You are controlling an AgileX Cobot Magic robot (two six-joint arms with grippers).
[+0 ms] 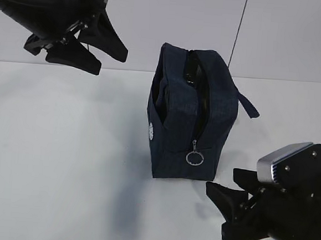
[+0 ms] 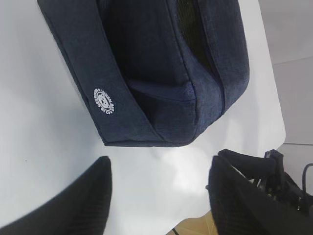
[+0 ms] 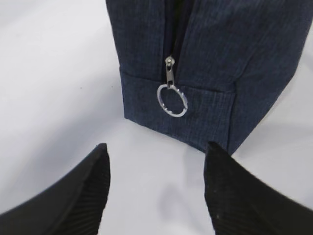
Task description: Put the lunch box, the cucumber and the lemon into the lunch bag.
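The dark navy lunch bag stands upright in the middle of the white table, its top zipper open; the silver ring pull hangs at its near end. Something dark shows inside the opening; I cannot tell what. The lunch box, cucumber and lemon are not visible. My left gripper is open and empty, raised at the upper left, apart from the bag. My right gripper is open and empty at the lower right, facing the bag's near end and ring pull.
A loose strap of the bag trails to the right. The white table stretches round the bag. In the left wrist view the table's edge and the other arm show.
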